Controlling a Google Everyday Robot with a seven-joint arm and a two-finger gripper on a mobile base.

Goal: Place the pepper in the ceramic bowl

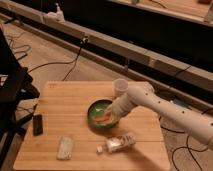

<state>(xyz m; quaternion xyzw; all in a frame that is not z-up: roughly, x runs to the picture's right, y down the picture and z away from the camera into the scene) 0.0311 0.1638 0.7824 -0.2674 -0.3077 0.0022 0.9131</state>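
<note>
The green ceramic bowl (95, 121) stands in the middle of the wooden table. The orange-red pepper (103, 119) is inside the bowl, right of its centre. My gripper (110, 111) is at the end of the white arm that reaches in from the right. It sits over the bowl's right side, just above the pepper's upper end. I cannot see whether it still touches the pepper.
A small translucent cup (120, 88) stands behind the bowl, close to my arm. A plastic bottle (118, 143) lies in front of the bowl. A pale packet (65, 148) and a black device (37, 124) lie at the left. The table (60, 100) is ringed by floor cables.
</note>
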